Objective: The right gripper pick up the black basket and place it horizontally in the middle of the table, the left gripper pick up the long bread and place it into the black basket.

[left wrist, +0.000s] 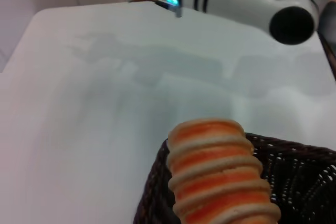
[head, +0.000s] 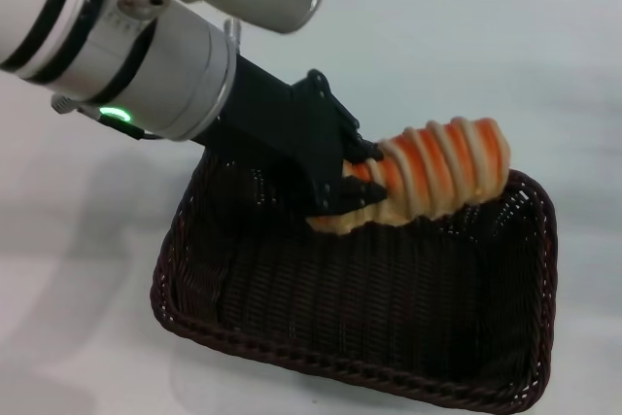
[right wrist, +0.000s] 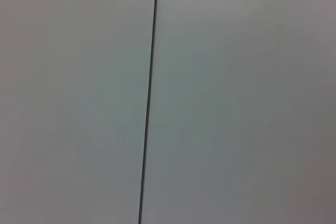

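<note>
Left end effector [head: 352, 180]: You are seeing it reaching down from the upper left of the head view on the silver-white arm [head: 146, 55], whose green light [head: 115, 114] is glowing. Its black fingers are clamping one end of the long bread, so it is gripping the loaf.

Long bread [head: 428, 174]: You are seeing the tan loaf with orange-brown stripes being held at a tilt. Its gripped end is hanging lower, above the basket near the far wall; its free end is rising up and over the far right part of the rim. In the left wrist view the long bread [left wrist: 218, 174] is filling the lower centre, with its end sticking out past the basket edge.

Black basket [head: 292, 337]: You are seeing the dark woven wicker basket resting on the desk in the lower centre of the head view, long side running roughly left to right, slightly skewed. Whether the loaf is touching the basket floor cannot be told. In the left wrist view a corner of the black basket [left wrist: 294, 171] is showing under and beside the loaf.

Desk [head: 505, 65]: You are seeing a plain white surface carrying the basket; the arm is casting a shadow to the left of it.

Right end effector: You are seeing it at the top of the left wrist view. The right wrist view is showing only a pale flat surface crossed by a thin dark line [right wrist: 148, 98].
</note>
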Action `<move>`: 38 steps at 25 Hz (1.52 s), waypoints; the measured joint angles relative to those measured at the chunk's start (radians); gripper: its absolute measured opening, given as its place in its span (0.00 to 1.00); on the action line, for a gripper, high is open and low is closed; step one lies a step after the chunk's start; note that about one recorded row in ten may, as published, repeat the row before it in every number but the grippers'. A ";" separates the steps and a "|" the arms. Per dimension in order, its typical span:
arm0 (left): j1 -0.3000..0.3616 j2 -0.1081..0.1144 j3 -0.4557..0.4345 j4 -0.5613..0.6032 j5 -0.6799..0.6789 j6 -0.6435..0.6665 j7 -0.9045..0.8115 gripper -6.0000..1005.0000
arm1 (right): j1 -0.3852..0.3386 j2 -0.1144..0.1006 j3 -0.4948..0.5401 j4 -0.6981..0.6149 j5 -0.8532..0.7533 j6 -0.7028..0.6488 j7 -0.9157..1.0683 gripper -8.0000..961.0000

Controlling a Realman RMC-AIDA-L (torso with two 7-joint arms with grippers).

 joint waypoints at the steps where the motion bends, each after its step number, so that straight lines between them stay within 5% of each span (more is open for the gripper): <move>1: -0.001 0.000 -0.008 0.002 -0.002 0.002 -0.002 0.25 | -0.002 0.001 0.000 0.000 0.000 0.000 0.000 0.33; 18: 0.029 0.003 -0.019 0.003 0.049 0.072 0.012 0.68 | -0.012 0.003 0.000 0.008 -0.001 -0.010 0.000 0.33; 23: 0.122 0.001 -0.010 0.012 0.126 0.434 0.007 0.80 | -0.012 0.003 0.000 0.009 0.000 -0.011 0.000 0.33; 24: 0.167 0.000 -0.008 0.032 0.143 0.622 0.001 0.81 | -0.012 0.002 0.000 0.009 0.000 -0.011 0.000 0.33; 25: 0.167 0.000 -0.008 0.032 0.143 0.622 0.001 0.82 | -0.012 0.002 0.000 0.009 0.000 -0.011 0.000 0.33; 29: 0.240 0.000 -0.002 0.157 0.162 1.080 -0.021 0.83 | -0.009 0.001 0.000 0.010 -0.001 -0.011 0.000 0.33; 33: 0.259 -0.001 0.009 0.223 0.167 1.254 -0.018 0.83 | -0.008 0.001 0.000 0.011 -0.003 -0.011 0.000 0.33; 34: 0.271 0.000 0.024 0.292 0.169 1.405 -0.016 0.83 | -0.006 0.001 0.000 0.011 -0.004 -0.011 0.000 0.33; 38: 0.275 0.000 0.036 0.349 0.170 1.526 -0.014 0.83 | -0.003 0.001 -0.001 0.011 -0.004 -0.010 0.000 0.33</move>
